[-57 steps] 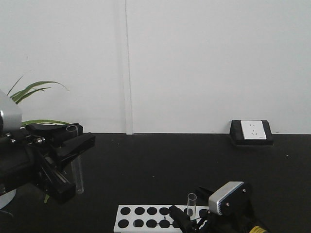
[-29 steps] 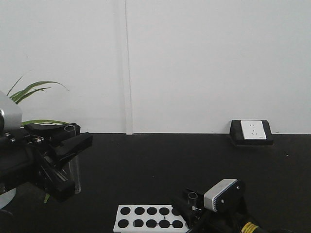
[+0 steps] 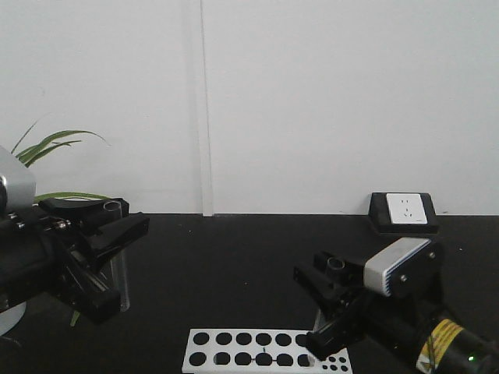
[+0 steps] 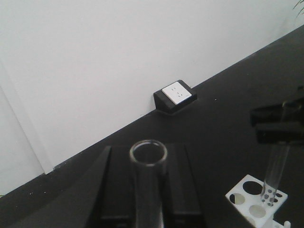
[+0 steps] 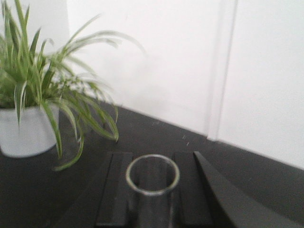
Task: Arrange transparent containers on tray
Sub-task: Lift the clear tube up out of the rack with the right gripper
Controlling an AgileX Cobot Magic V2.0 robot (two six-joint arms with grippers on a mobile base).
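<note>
Rack (image 3: pixel 234 349): white, with round holes; lower edge cut off by the frame in the front view; right end partly hidden behind the right gripper (image 3: pixel 331 287).
Right gripper: jaws closed on the right tube (image 5: pixel 152 176); tube upright, centred between the jaws, open rim standing just above them; its lower part is hidden by the gripper in the front view; in the left wrist view its round end overlaps the rack's end, and whether it sits in a hole or hangs above cannot be told.
Left gripper (image 3: pixel 126 220): jaws clamped on the left tube (image 3: pixel 122 276) near its rim; tube upright, glass body hanging below the jaws, well left of the rack, faint against the black table (image 3: pixel 257 265).
Plant (image 5: pixel 47 90): in a white pot (image 5: pixel 21 133); blurred.
Socket (image 3: pixel 406 209): white face, dark housing, at the foot of the wall (image 3: pixel 312 101).
</note>
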